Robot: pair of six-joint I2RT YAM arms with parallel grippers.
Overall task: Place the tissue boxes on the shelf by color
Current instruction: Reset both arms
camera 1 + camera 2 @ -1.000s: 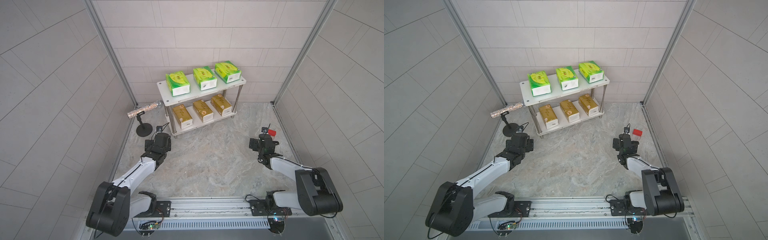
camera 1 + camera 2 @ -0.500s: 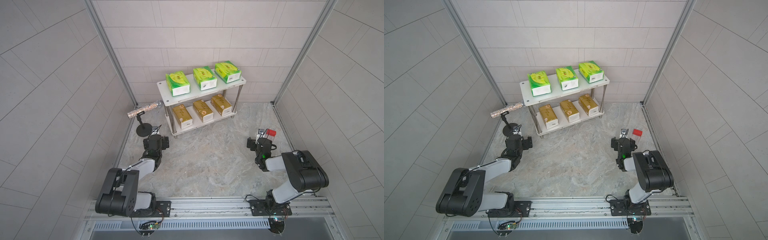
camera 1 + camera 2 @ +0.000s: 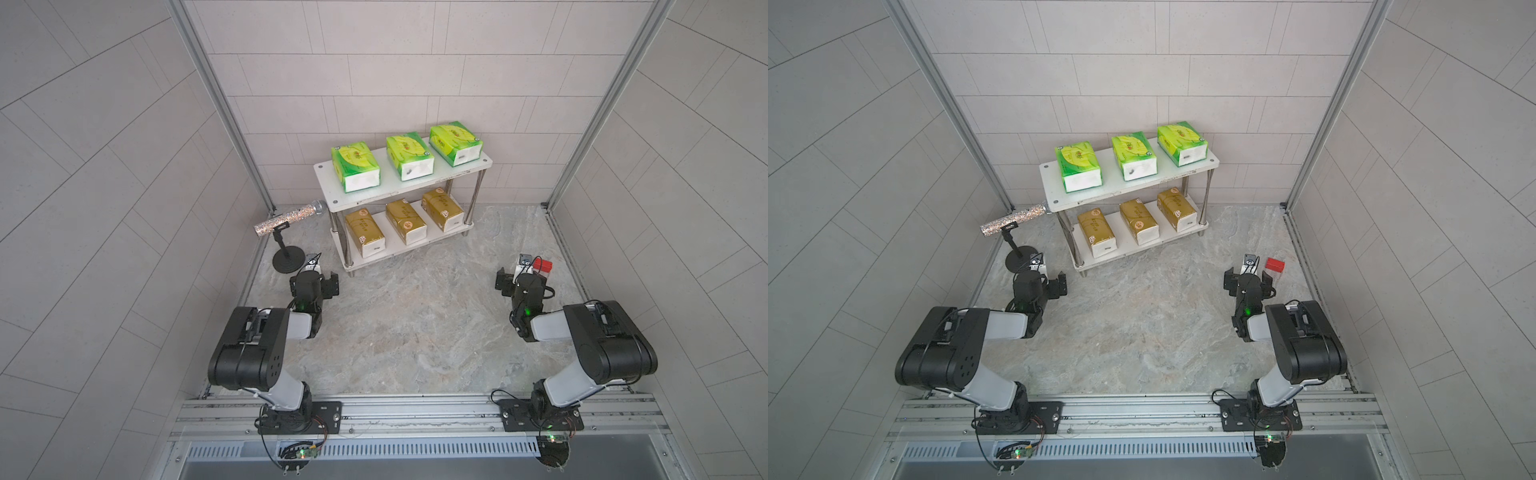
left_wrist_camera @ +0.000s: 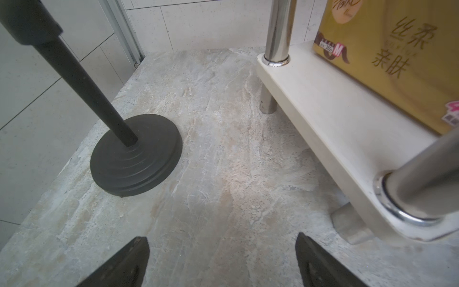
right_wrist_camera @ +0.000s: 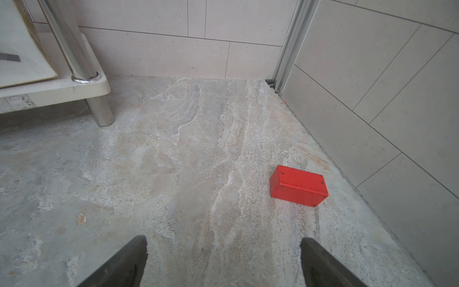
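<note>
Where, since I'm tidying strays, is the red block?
In both top views, the red block lies on the floor close by the right gripper, near the side wall.

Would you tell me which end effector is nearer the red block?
Right: the right end effector is beside the red block; the left end effector is far across, by the microphone stand.

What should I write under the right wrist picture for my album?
Open right tool above the stone floor, a red block lying ahead and a corner of the shelf nearby.
</note>
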